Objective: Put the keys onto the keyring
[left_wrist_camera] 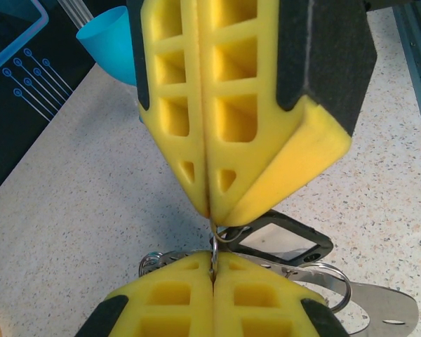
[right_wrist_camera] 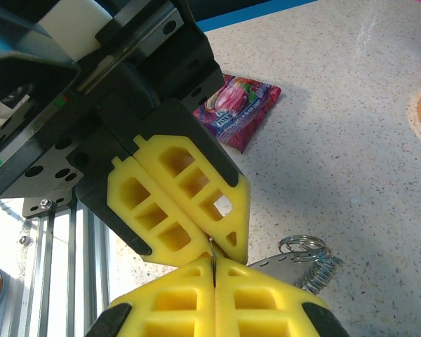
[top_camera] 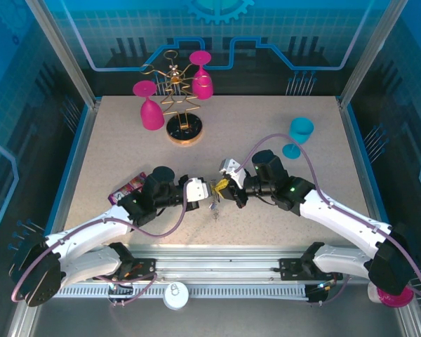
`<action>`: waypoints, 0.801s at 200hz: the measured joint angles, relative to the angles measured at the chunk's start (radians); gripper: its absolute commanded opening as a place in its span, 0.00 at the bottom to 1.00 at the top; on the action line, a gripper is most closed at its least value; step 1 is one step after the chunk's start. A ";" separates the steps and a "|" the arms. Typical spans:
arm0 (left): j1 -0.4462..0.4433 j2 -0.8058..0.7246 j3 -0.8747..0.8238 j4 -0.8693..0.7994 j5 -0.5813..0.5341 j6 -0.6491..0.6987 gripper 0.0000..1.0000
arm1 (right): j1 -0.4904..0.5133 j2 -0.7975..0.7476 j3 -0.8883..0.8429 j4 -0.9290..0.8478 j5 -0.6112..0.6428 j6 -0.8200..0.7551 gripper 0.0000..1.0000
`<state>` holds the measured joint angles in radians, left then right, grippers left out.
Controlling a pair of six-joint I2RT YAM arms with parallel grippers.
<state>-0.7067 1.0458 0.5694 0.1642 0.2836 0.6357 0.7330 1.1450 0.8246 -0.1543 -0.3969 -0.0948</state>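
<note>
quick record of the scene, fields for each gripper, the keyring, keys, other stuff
left gripper: shut on keyring
right gripper: shut on keyring, tips meeting the left's
keyring: thin metal loop pinched between both
dark-rimmed key: close beside the fingertips
packet: flat on table, left side
blue glass: on table, far right

Light: bright, even, from above the table (top_camera: 112, 140)
Shadows: soft, faint on table
Focus: top view sharp; wrist close-ups sharp too

Left gripper (top_camera: 212, 188) and right gripper (top_camera: 226, 187) tip to tip, centre-front; small silver keys (top_camera: 214, 206) just beneath. Gold wire glass rack (top_camera: 181, 105) behind, blue plastic goblet (top_camera: 298, 137) back-right, purple foil packet (top_camera: 126, 188) left.
</note>
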 measured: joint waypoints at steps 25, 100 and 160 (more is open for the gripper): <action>0.000 0.000 0.000 -0.001 -0.002 0.000 0.00 | 0.000 0.000 0.000 -0.001 0.016 0.002 0.00; 0.000 0.000 0.000 0.000 -0.020 0.000 0.00 | 0.000 0.000 0.000 -0.003 0.085 0.041 0.00; 0.000 0.000 -0.003 0.026 -0.043 0.000 0.00 | 0.000 0.001 0.000 0.000 0.121 0.098 0.00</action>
<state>-0.7063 1.0454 0.5663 0.1898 0.2409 0.6353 0.7326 1.1458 0.8246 -0.1539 -0.2760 0.0036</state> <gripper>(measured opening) 0.051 0.054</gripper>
